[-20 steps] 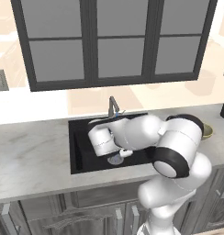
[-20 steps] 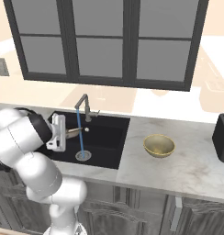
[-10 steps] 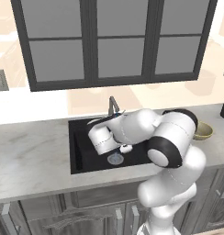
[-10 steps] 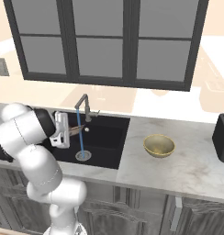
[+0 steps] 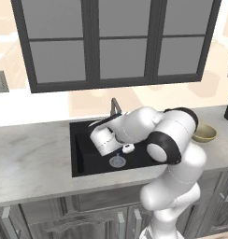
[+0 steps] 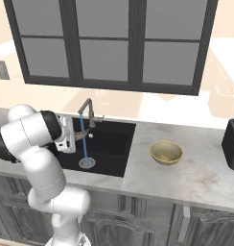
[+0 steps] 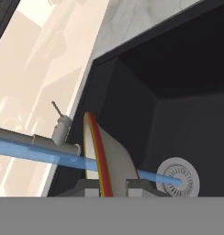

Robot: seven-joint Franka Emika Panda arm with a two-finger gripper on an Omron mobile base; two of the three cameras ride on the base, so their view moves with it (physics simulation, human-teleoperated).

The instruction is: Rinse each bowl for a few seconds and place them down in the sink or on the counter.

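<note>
My gripper (image 7: 106,186) is shut on the rim of the shallow bowl (image 7: 111,158), which has an orange rim and a cream inside. It hangs on edge over the black sink (image 7: 187,114). A blue stream of water from the grey faucet (image 7: 38,137) runs across the bowl's face toward the round silver drain (image 7: 180,179). In the right base view the gripper (image 6: 78,137) holds the bowl beside the stream, above the drain (image 6: 86,163). The deeper olive-yellow bowl (image 6: 165,152) stands upright on the counter (image 6: 195,178), right of the sink; the left base view has this olive bowl (image 5: 203,133) behind my arm.
A black appliance (image 6: 232,139) stands at the counter's far right. Dark-framed windows rise behind the faucet (image 5: 115,106). The light marbled counter (image 5: 32,158) stretches left of the sink (image 5: 83,156), above grey cabinets.
The hand has moved a little with the bowl under the running water. The arm's elbow has swung a little. The grip is unchanged.
</note>
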